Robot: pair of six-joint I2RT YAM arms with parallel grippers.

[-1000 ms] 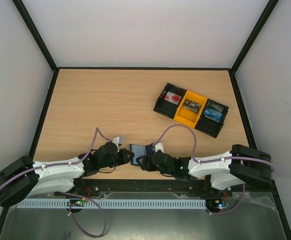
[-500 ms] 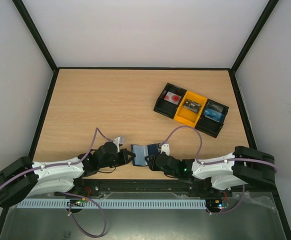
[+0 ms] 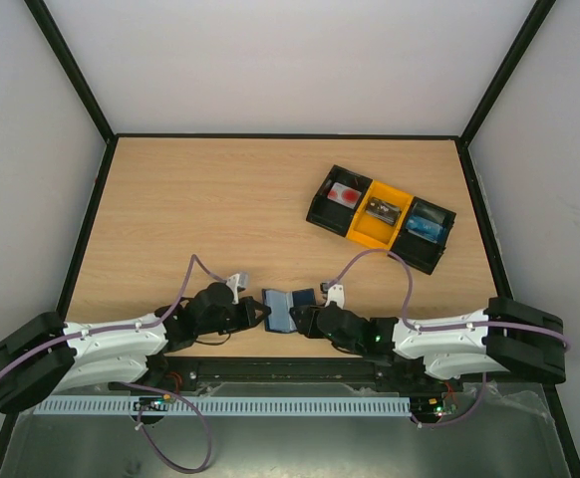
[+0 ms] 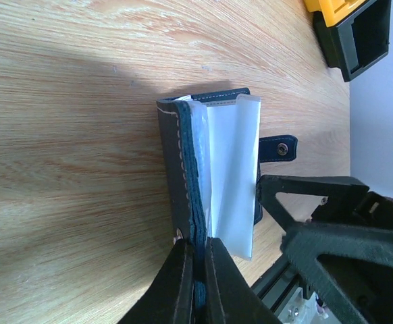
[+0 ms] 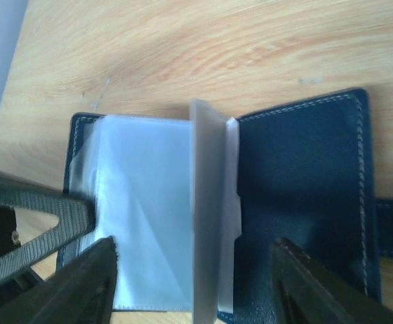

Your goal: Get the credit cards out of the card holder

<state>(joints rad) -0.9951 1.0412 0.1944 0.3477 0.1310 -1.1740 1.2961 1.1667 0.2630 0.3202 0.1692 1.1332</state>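
- The right arm has drawn back from the dark navy-blue folding card holder; the right pincer is spread.
- Lying low, the left pincer pinches its cover edge.

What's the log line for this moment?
left claw: shut on card holder edge | right claw: open over sleeves | pinkish card, black card: in tray

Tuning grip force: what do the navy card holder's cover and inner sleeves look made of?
Dark navy folding card holder: cover looks like matte leather or faux leather, pale stitching along its edge; cannot tell which. Translucent inner sleeves: thin glossy plastic film, creased and catching light.
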